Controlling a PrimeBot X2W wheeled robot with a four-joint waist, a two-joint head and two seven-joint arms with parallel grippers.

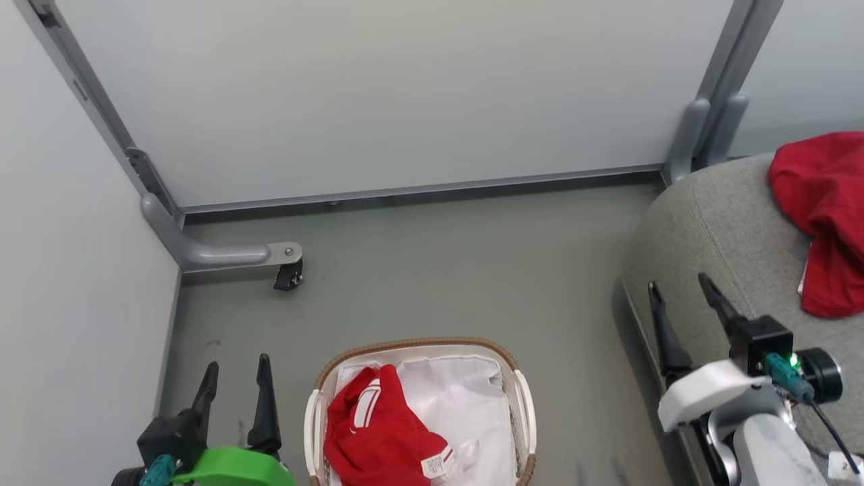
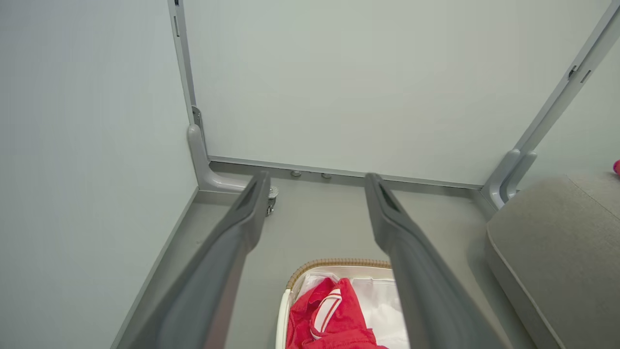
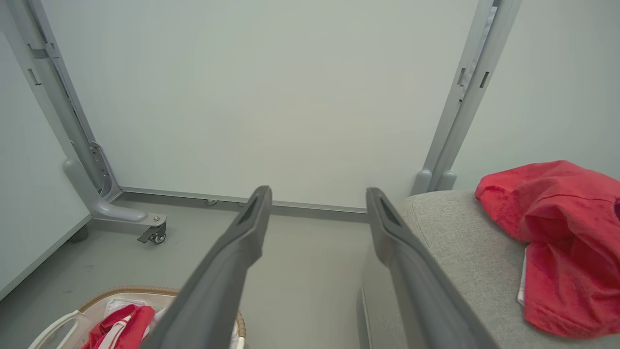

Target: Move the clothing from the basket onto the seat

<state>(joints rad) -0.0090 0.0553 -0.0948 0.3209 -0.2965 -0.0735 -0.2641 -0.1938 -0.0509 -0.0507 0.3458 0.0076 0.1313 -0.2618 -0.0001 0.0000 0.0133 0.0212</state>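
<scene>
Head view, for the pick: lower the left end effector (image 1: 237, 363) — at 7 o'clock, spread wide, empty — onto the highest fold of the red clothing (image 1: 378, 432), pinch fabric only, avoid the white liner (image 1: 466, 398), lift straight before swinging toward 3 o'clock. At 4 o'clock by the seat (image 1: 715, 223) edge, right end effector (image 1: 678, 283), likewise wide and empty. At 6 o'clock, basket (image 1: 418, 344): clothing bunched toward its 9 o'clock side over the liner. At 3 o'clock, seat already carrying another red garment (image 1: 823, 202).
</scene>
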